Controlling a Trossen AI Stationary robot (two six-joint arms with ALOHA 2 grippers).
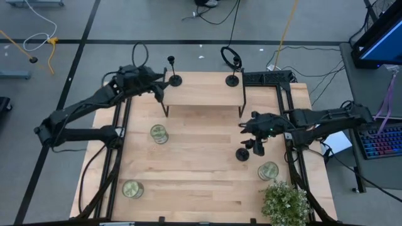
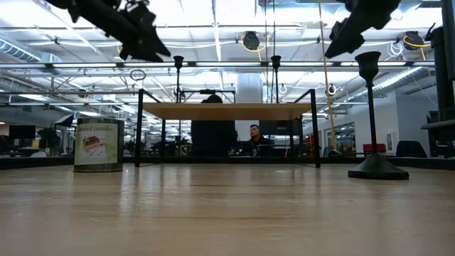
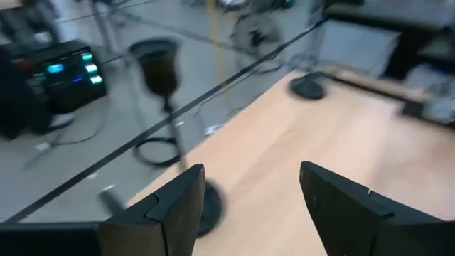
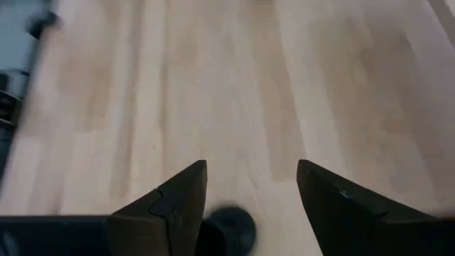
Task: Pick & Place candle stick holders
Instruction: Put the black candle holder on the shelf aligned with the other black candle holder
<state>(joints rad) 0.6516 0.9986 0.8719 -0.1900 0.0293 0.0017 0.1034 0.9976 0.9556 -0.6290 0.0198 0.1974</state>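
Note:
Two black candle stick holders stand by their round bases on a small raised wooden shelf (image 1: pixel 204 94) at the table's far side, one at its left end (image 1: pixel 171 78) and one at its right end (image 1: pixel 233 78). A third holder (image 1: pixel 242 154) stands on the table toward the right and shows tall in the low view (image 2: pixel 373 121). My left gripper (image 1: pixel 161 88) is open and empty over the shelf, beside the left holder (image 3: pixel 160 71). My right gripper (image 1: pixel 248 129) is open and empty, raised just above and beside the third holder, whose cup top (image 4: pixel 227 226) shows between its fingers.
Three clear glass jars with greenish contents stand on the table, at the left middle (image 1: pixel 159 133), the near left (image 1: pixel 132 189) and the near right (image 1: pixel 268 170). A potted plant (image 1: pixel 286 202) sits at the near right corner. Black frame rails run along both table sides.

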